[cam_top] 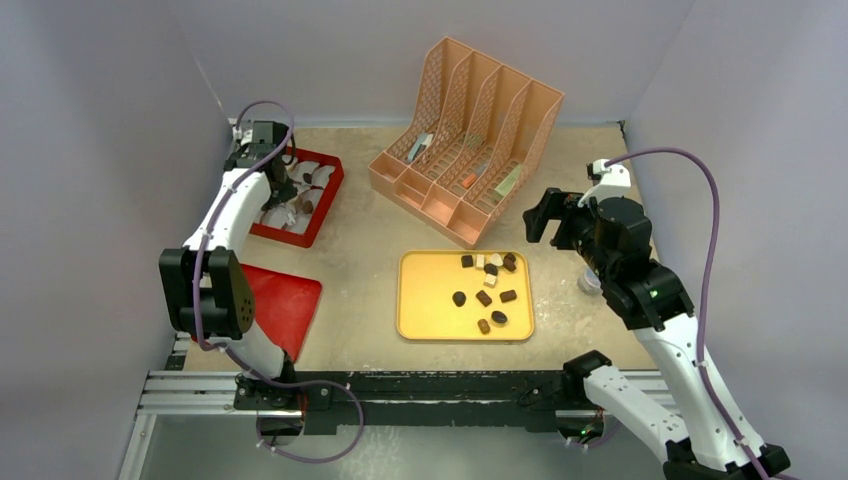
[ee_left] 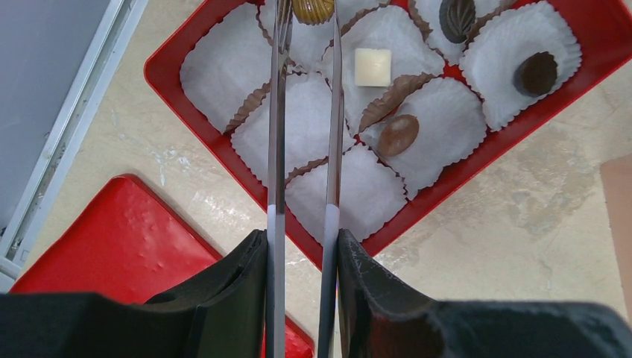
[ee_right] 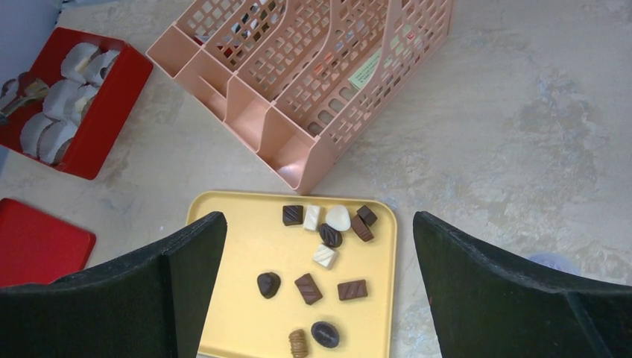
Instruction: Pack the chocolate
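The left gripper [ee_left: 302, 242] is clamped on tweezers [ee_left: 277, 112] pinching a caramel chocolate [ee_left: 313, 9] over the red box [ee_left: 158, 67]. We centre it above an empty liner [ee_left: 302, 127] before releasing. The right gripper [ee_right: 317, 224], jaws wide apart, hovers over loose chocolates [ee_right: 308, 288] on the yellow tray [ee_right: 238, 298].

Lab test cell; plain grey walls [cam_top: 90, 120], aluminium rails [cam_top: 190, 392]

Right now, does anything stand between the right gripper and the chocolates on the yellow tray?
Nothing visible does. The right gripper hangs open facing the yellow tray, whose chocolates lie uncovered; the pink rack stands behind the tray.
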`<state>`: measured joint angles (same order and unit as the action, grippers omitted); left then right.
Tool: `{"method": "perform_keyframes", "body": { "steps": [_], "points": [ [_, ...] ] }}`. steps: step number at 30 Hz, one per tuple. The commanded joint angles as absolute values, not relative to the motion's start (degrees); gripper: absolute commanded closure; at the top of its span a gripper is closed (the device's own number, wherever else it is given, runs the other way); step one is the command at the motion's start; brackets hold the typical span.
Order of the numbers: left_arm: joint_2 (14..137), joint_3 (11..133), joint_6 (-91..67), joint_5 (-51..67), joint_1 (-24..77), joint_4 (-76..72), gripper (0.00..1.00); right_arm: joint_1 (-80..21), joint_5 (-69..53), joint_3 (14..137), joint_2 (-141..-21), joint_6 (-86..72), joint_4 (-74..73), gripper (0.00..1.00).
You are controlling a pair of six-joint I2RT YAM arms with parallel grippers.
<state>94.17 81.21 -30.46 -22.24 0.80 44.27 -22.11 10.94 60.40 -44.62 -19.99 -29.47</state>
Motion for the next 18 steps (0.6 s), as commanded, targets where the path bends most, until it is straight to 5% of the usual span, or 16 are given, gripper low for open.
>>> {"method": "perform_keyframes", "body": {
  "steps": [1,18],
  "points": [
    [94.2,80.8,-29.5,-23.0,0.2,41.1,0.73,-22.0,11.0,61.8,-44.7,-20.1,-27.5,0.03],
    [97.1,81.6,-29.0,-21.0,-1.1,40.2,0.7,-22.0,11.4,61.4,-44.2,-20.2,-27.9,0.03]
  ]
}}
